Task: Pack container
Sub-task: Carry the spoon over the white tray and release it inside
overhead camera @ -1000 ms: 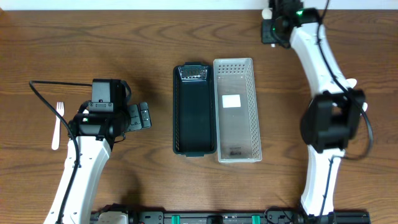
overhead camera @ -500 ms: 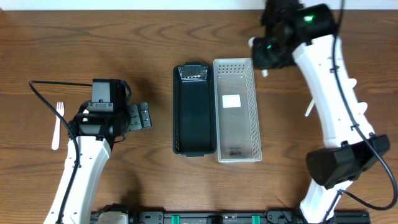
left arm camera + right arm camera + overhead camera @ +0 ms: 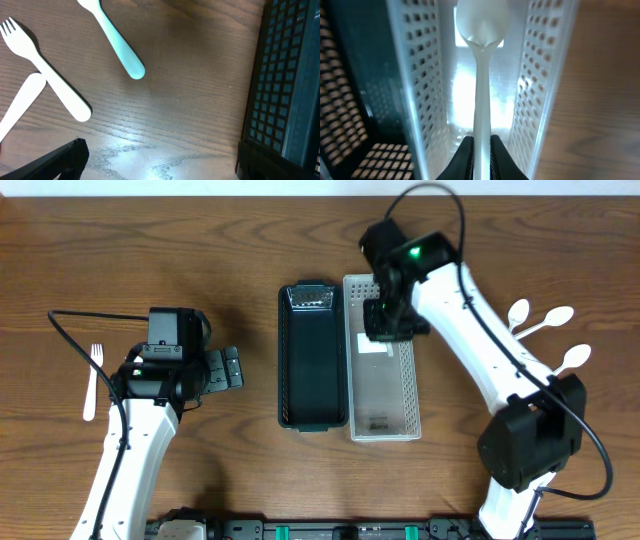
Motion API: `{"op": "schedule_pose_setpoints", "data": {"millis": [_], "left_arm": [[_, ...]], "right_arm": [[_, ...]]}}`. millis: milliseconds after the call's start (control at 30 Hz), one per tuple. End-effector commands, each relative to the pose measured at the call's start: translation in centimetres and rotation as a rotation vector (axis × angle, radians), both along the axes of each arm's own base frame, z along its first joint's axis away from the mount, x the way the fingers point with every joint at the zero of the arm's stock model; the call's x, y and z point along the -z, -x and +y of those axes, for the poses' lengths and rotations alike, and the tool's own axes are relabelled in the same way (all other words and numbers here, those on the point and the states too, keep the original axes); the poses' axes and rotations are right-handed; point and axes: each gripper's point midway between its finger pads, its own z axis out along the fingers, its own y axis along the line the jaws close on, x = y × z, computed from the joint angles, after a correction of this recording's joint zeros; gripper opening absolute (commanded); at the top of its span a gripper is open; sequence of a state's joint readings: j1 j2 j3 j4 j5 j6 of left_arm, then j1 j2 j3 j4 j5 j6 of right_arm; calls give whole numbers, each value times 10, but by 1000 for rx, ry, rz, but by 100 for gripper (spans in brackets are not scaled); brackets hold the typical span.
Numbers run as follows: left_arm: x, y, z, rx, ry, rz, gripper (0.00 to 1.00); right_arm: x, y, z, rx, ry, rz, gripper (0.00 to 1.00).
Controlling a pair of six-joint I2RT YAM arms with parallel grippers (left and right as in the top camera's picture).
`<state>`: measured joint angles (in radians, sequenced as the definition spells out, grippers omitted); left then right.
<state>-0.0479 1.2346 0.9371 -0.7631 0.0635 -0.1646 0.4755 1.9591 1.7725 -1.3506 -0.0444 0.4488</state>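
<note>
Over the clear perforated bin (image 3: pixel 415 75) hangs a slim, glossy white spoon (image 3: pixel 481 80).

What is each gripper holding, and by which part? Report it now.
The right gripper is shut on the handle of a white spoon, its bowl end pointing out over the clear basket. The left gripper is open and holds nothing.

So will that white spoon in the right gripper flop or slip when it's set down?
Probably stiff: the white spoon juts straight from the right gripper without sagging. Likely light, thin plastic. Its smooth handle, pinched at one end, might pivot.
</note>
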Motion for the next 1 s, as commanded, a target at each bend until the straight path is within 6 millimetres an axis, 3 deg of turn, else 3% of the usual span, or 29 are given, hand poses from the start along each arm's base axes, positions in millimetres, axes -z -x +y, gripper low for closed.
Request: {"op": "schedule_pose_setpoints", "data": {"millis": [0,100,267,433,600,700,800,867,967], "left_arm": [[-4,-2,1,-14,-4,-7,98],[-4,-2,1,-14,-5,-7,98],[-4,-2,1,-14,-5,-7,98],[-4,-2,1,-14,-4,-7,98],[-4,-2,1,-14,-4,-7,98],[-4,-2,1,-14,-4,-7,98],[-4,-2,1,-14,-4,-7,98],[-4,-2,1,-14,-4,-7,98],[-4,-2,1,-14,-5,-7,98]], "right_arm": [[26,17,7,12,-2,66,1],[44,24,8,3,4,81,1],[54,27,7,0,6,86,1],[55,23,9,-44,-3,67,34],[43,3,10,-62,-28,2,41],[15,-22,1,-39,-12,-94,41],[-37,-57,-17,-17,16,-253,48],[-83,-79,-39,16,33,-375,56],[-130,-99,-87,133,71,-485,72]]}}
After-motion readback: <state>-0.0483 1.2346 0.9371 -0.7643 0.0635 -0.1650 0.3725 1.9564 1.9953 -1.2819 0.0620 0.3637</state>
